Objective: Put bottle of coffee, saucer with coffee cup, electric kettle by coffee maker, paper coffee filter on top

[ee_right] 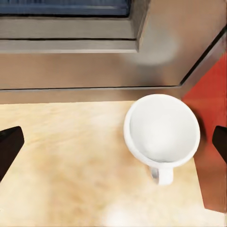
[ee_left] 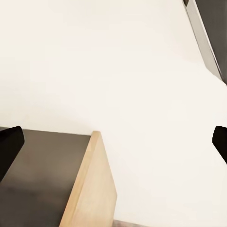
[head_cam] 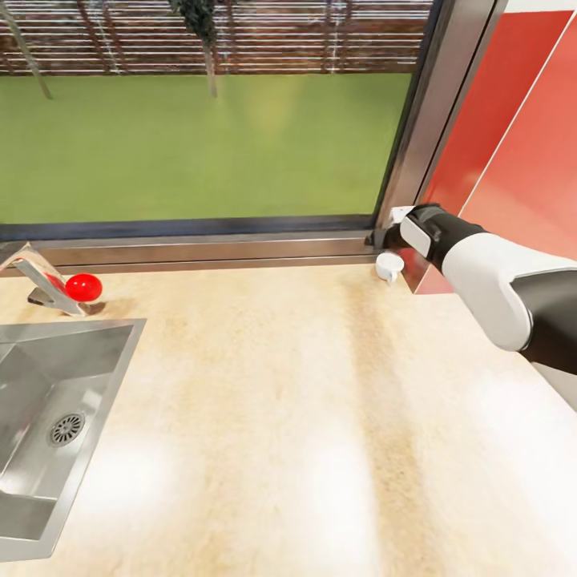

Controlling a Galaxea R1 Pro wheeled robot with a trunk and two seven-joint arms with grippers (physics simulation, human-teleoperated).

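Note:
A white coffee cup [head_cam: 390, 265] stands upright and empty on the beige countertop [head_cam: 280, 401], in the back right corner where the window sill meets a red wall panel. In the right wrist view the cup [ee_right: 163, 130] lies a little to one side of the middle, its handle [ee_right: 163, 175] turned toward the camera. My right gripper [head_cam: 394, 239] hovers just above and behind the cup; in the right wrist view this gripper [ee_right: 113, 145] is open, fingers wide apart, nothing between them. My left gripper [ee_left: 113, 144] is open too, facing a white wall and a wooden panel edge [ee_left: 92, 189].
A steel sink [head_cam: 76, 330] is sunk into the counter at the left, with a faucet [head_cam: 36, 276] and a red knob [head_cam: 83, 287] behind it. A metal window frame [head_cam: 208, 244] runs along the back. The red wall panel [head_cam: 521, 144] closes the right side.

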